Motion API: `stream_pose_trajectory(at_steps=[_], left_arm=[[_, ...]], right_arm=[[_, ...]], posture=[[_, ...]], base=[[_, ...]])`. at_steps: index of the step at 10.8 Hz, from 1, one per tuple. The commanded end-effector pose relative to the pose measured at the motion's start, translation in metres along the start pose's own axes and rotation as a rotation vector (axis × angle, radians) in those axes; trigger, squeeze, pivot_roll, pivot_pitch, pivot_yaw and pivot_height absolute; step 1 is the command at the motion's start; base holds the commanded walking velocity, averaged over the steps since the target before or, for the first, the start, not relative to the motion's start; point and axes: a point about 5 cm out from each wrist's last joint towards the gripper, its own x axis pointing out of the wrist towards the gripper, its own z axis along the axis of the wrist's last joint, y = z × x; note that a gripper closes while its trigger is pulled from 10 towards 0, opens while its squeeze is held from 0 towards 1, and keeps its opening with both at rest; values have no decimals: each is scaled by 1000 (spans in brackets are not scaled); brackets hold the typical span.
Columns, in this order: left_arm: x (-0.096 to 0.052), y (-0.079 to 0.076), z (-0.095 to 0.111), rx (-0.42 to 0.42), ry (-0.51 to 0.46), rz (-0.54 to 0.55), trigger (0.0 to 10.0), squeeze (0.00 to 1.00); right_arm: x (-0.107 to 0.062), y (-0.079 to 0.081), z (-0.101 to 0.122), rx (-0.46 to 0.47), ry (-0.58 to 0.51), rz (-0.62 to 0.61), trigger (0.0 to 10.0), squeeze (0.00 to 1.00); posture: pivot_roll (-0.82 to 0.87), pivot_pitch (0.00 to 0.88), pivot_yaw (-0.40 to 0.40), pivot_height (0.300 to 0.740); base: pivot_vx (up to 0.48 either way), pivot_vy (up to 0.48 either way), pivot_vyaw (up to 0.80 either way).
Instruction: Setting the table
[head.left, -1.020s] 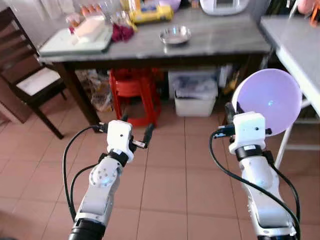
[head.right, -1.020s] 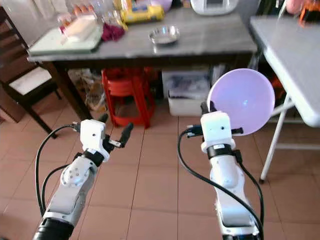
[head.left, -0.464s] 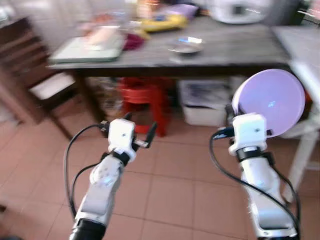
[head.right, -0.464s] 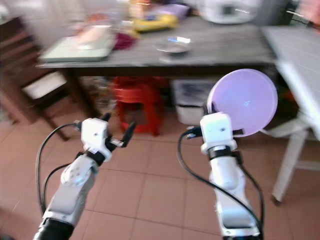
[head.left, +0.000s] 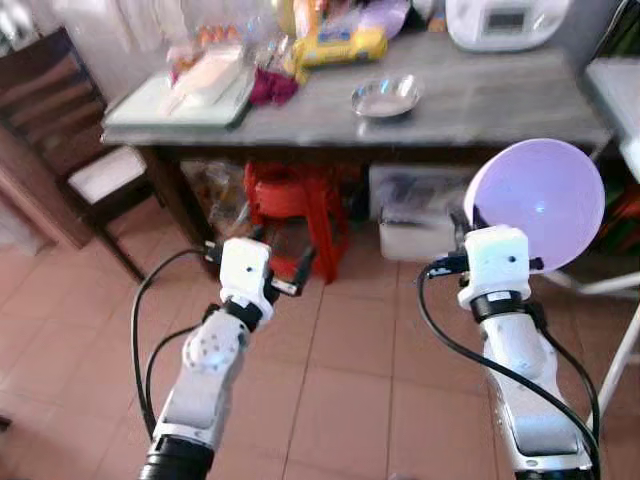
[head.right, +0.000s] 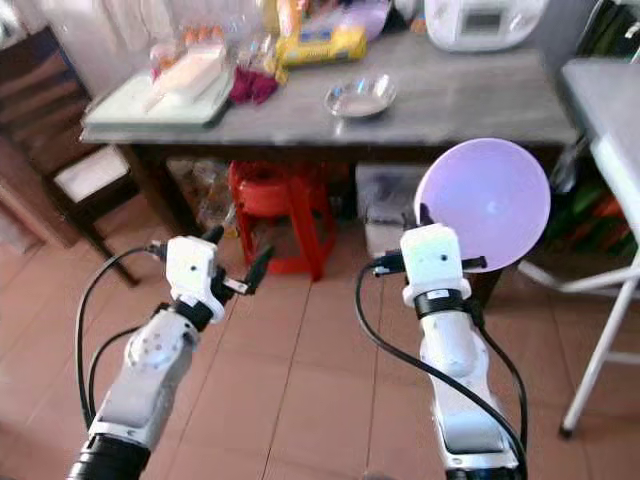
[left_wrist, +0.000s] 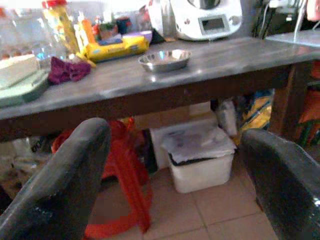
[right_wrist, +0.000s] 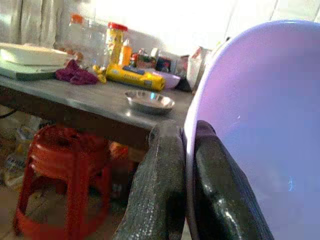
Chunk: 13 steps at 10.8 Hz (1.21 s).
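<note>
1. Pinched on the rim of a purple plate (head.left: 535, 203), the right gripper (head.right: 424, 213) holds it upright, its hollow face turned toward the robot; in the right wrist view the two black fingers (right_wrist: 161, 190) sit one on each side of the plate's edge.
2. Carried at chest height above the tiled floor (head.left: 340, 370), the plate is in the air, not yet set on any surface.
3. Empty and with its fingers spread apart, the left gripper (head.left: 272, 268) is held forward beside the right one, pointing toward the red stool (head.left: 290, 195).
4. Ahead of both arms stands the grey table (head.left: 480, 95), its long side running across the view. On it lie a small steel dish (head.left: 386, 96), a yellow packet (head.left: 340, 45), a dark red cloth (head.left: 272, 87), a tray (head.left: 180, 95) at the left end and a white appliance (head.left: 505, 20) at the back.
5. A white bin (head.left: 425, 225) sits beside the stool under the table, a dark wooden chair (head.left: 70, 130) stands to the left, and the corner of a second, lighter table (head.left: 615, 90) shows at the right.
6. What the coming move turns on: the bare stretch of tabletop lies forward and a little left of the plate, on the right arm's side, so that arm is the nearer one. As I judge it, the robot must come closer and tip the plate flat before letting go.
</note>
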Motion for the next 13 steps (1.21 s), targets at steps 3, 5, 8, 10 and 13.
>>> stream_pose_trajectory(at_steps=[3, 5, 8, 10, 13], left_arm=[[-4, 10, -1, 12, 12, 29, 10000, 0], [-4, 8, -1, 10, 12, 19, 10000, 0], [-4, 7, -2, 7, 15, 9, 10000, 0], [-3, 5, -1, 6, 13, 4, 10000, 0], [-7, 10, -1, 14, 10, 17, 10000, 0]], right_arm=[[2, 7, 6, 21, -29, 22, 10000, 0], [1, 9, 6, 21, -32, 29, 10000, 0], [2, 8, 5, 17, -29, 20, 10000, 0], [2, 8, 5, 27, -26, 14, 10000, 0], [-10, 0, 1, 48, 3, -38, 10000, 0]], posture=[[-80, 92, 113, 740], [-80, 94, 113, 740], [-81, 95, 117, 740], [-80, 93, 119, 740], [-85, 97, 117, 740]], base=[[352, 0, 0], [354, 0, 209], [361, 0, 410], [382, 0, 0], [382, 0, 0]])
